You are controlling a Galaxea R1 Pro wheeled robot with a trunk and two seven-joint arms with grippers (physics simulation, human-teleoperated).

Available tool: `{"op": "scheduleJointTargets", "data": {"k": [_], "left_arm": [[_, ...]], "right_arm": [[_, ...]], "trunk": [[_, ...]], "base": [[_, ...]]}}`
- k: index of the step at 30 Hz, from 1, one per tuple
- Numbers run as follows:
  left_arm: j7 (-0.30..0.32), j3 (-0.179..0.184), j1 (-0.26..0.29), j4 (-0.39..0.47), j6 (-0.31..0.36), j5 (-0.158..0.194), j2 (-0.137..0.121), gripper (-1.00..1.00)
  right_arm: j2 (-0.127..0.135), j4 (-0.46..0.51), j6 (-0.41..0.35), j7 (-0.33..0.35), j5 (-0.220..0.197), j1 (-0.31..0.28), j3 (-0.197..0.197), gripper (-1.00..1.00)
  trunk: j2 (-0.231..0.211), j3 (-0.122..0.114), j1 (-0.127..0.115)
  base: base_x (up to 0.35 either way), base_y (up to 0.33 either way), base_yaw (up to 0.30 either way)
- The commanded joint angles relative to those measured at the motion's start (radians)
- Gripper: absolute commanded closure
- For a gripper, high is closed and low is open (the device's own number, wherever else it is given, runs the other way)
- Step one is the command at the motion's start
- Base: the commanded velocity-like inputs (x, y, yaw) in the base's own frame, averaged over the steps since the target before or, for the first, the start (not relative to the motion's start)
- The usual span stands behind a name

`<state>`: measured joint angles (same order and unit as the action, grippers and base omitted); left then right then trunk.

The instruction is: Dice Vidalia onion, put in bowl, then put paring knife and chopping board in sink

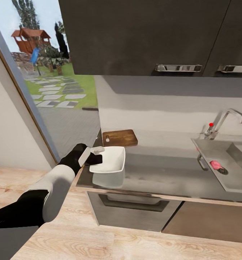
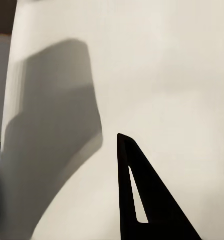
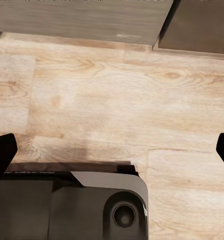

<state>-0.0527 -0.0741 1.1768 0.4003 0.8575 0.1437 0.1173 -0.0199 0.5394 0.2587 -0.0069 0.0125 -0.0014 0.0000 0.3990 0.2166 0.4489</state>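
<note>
Left claw (image 1: 96,154) at the near-left rim of the bowl (image 1: 112,162), fingers astride that rim, one finger (image 2: 142,200) dark against the white inner wall in the left wrist view; apparently clamped on the rim, though not certain from these pictures. Right claw (image 3: 112,150) hanging wide over the plank floor (image 3: 117,100), both fingertips far apart at the frame's edges, nothing between them, above the robot's own base (image 3: 71,205). Bowl resting on the surface (image 1: 164,173) near its left end, just in front of the chopping board (image 1: 120,138), which lies flat against the back wall. Well off to the right, the Vidalia onion (image 1: 215,164) lying in the sink (image 1: 236,162) beside the drain, under the faucet (image 1: 225,121) with its red knob. No paring knife made out. Judged an early, preparatory step: shifting or steadying the bowl, onion not yet fetched. Next move likely calls for keeping hold of the bowl and lifting or tilting it slightly. Beyond: dark wall cabinets (image 1: 142,36) overhead, dark units below the grey steel top, a tall window (image 1: 56,72) at left looking onto a garden.
</note>
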Motion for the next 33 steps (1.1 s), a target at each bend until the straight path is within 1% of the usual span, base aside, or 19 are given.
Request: {"op": "scheduleJointTargets", "data": {"k": [1,10,28,33], "left_arm": [[-0.007,-0.006,0.0,-0.039,0.006,-0.026,0.001,1.0],[-0.007,-0.006,0.0,-0.04,0.006,-0.026,0.001,1.0],[-0.006,-0.006,0.0,-0.04,0.006,-0.026,0.001,1.0],[-0.006,-0.006,0.0,-0.04,0.006,-0.026,0.001,1.0]], "right_arm": [[0.0,0.001,0.002,-0.001,0.001,0.0,0.0,-1.0],[0.0,0.001,0.002,-0.001,0.001,0.0,0.0,-1.0],[0.0,0.001,0.002,-0.001,0.001,0.0,0.0,-1.0],[0.0,0.001,0.002,-0.001,0.001,0.0,0.0,-1.0]], "trunk": [[0.001,0.002,0.001],[0.001,0.0,0.001],[0.001,-0.027,0.001],[0.001,-0.031,0.001]], "base": [[0.029,0.0,0.0],[0.005,0.0,0.0],[0.0,0.0,0.0],[0.0,0.0,0.0]]}}
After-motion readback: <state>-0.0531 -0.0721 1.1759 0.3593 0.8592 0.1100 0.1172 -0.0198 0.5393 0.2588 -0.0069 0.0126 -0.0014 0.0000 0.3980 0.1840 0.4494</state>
